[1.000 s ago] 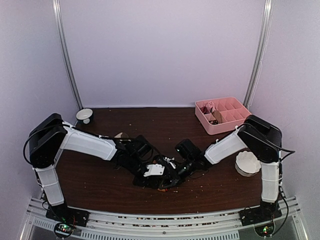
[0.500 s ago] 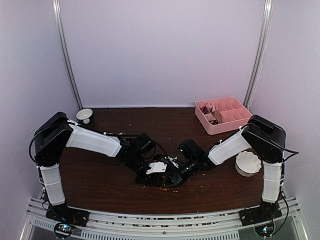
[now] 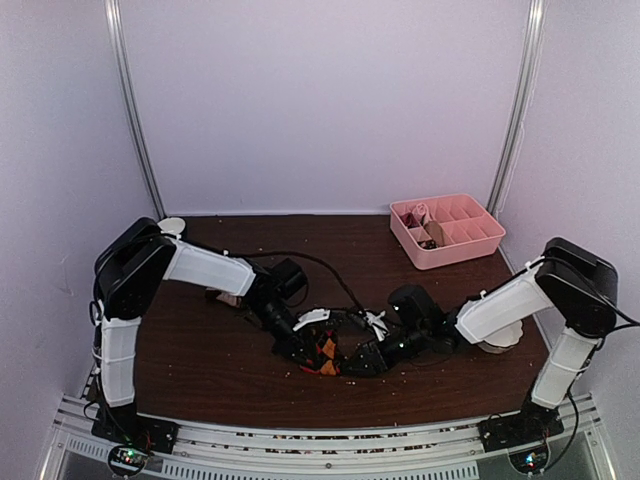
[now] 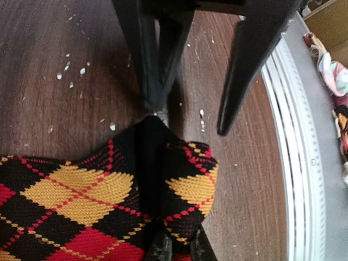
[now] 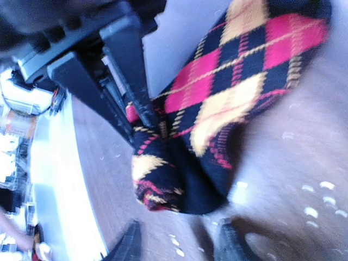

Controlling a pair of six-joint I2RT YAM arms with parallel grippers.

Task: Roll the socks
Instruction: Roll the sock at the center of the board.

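Honestly, only partway there. Pinching a fold of the sock point(image 4: 81, 190) with the left gripper point(image 4: 181, 246), jaws clamped tight on it. Got the right gripper point(image 5: 179, 240) spread wide, holding nothing. Lying bunched on the table point(image 3: 200, 370) between both, not properly rolled. Plenty of rolling left.
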